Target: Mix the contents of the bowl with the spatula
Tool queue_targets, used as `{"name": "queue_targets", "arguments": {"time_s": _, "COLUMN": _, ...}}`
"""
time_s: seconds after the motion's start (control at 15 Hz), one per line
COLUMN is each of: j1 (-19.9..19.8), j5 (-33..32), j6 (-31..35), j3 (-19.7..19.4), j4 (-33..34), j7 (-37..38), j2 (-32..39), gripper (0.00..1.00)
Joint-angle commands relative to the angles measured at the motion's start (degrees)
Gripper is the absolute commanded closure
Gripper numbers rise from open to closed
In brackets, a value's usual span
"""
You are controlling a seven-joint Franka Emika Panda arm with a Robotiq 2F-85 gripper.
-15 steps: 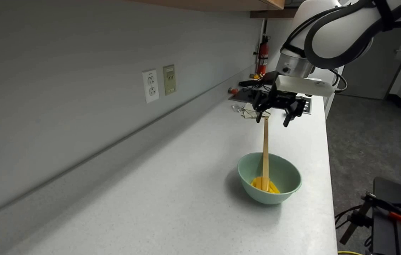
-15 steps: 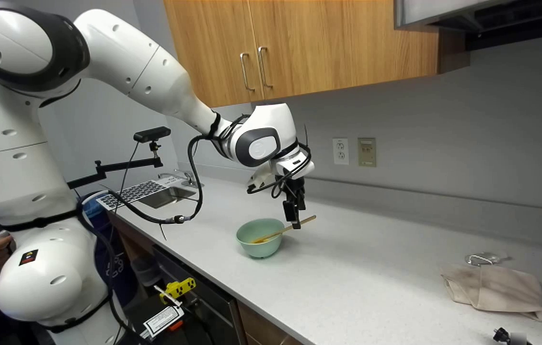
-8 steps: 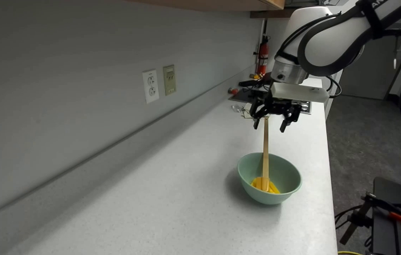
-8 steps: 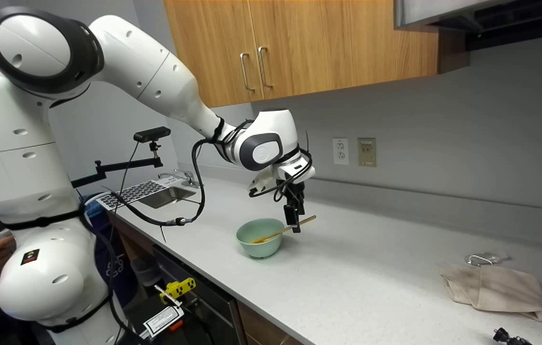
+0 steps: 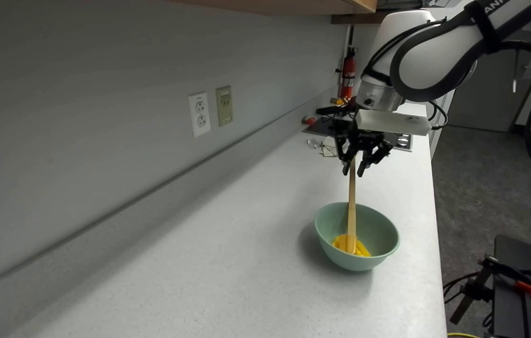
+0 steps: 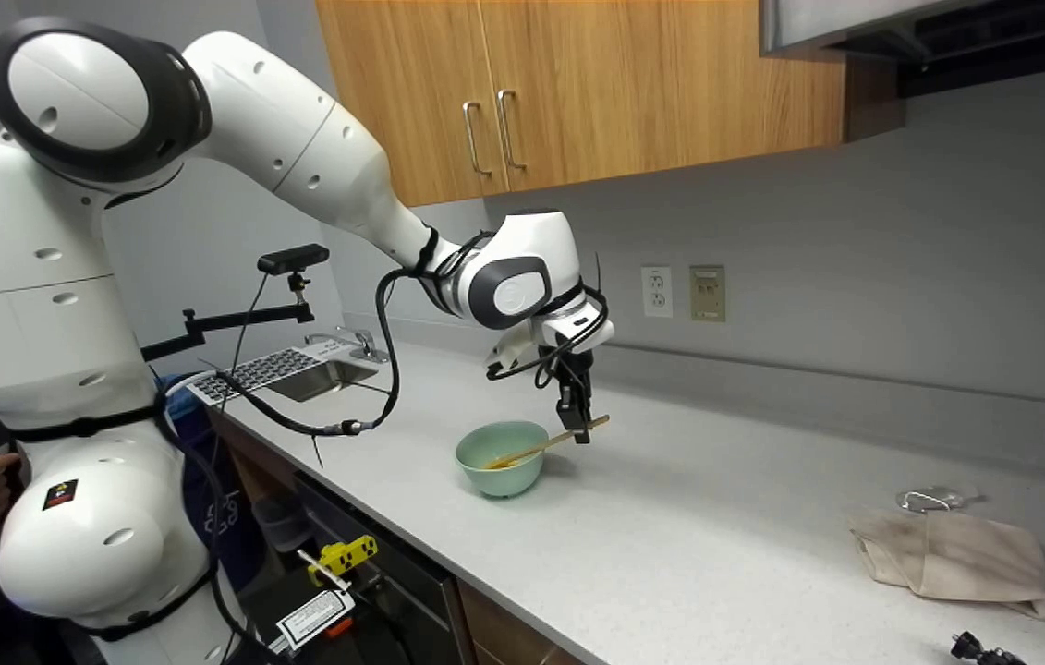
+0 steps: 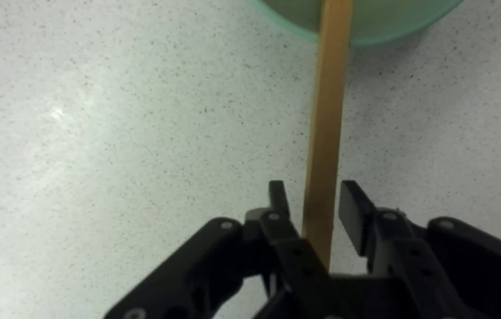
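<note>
1. Hanging with jaws parted, gripper (image 7: pixel 313 188) at lower centre of wrist view; wooden spatula (image 7: pixel 326 115) runs between, clear gap toward frame left.
2. Spatula leans across rim of bowl (image 5: pixel 377 230), flat end on yellow contents (image 5: pixel 363 249).
3. Bowl stands on white counter (image 5: pixel 218 263), right of centre in an exterior view.
4. Folded cloth (image 6: pixel 956 559) lower right in an exterior view.

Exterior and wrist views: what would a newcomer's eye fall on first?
Probably the white arm, filling the left of an exterior view. Next, the teal bowl on the pale counter, with bright yellow pieces inside and a wooden spatula leaning over its rim. In the wrist view, the gripper stands open, the spatula between its jaws.
</note>
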Motion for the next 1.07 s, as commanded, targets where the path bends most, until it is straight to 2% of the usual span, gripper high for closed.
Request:
{"name": "queue_targets", "arguments": {"time_s": 0.0, "j1": 1.2, "j5": -1.2, "j6": 1.2, "j3": -1.4, "j4": 0.8, "j7": 0.6, "j2": 0.2, "gripper": 0.92}}
{"name": "queue_targets", "arguments": {"time_s": 0.07, "j1": 1.2, "j5": -1.2, "j6": 1.1, "j3": -1.5, "j4": 0.7, "j7": 0.6, "j2": 0.0, "gripper": 0.99}}
{"name": "queue_targets", "arguments": {"time_s": 0.13, "j1": 1.2, "j5": -1.0, "j6": 1.3, "j3": -1.5, "j4": 0.6, "j7": 0.6, "j2": -0.2, "gripper": 1.0}}
{"name": "queue_targets", "arguments": {"time_s": 0.2, "j1": 1.3, "j5": -1.1, "j6": 1.3, "j3": -1.4, "j4": 0.4, "j7": 0.5, "j2": -0.5, "gripper": 0.96}}
{"name": "queue_targets", "arguments": {"time_s": 0.53, "j1": 2.8, "j5": -5.6, "j6": 6.4, "j3": -0.8, "j4": -2.5, "j7": 2.0, "j2": -3.6, "gripper": 0.96}}
{"name": "queue_targets", "arguments": {"time_s": 0.8, "j1": 3.7, "j5": -14.2, "j6": 11.4, "j3": -0.4, "j4": -7.0, "j7": 6.1, "j2": -7.6, "gripper": 0.96}}
{"name": "queue_targets", "arguments": {"time_s": 1.0, "j1": 2.3, "j5": -23.7, "j6": 14.4, "j3": 0.6, "j4": -10.9, "j7": 12.0, "j2": -11.4, "gripper": 0.96}}
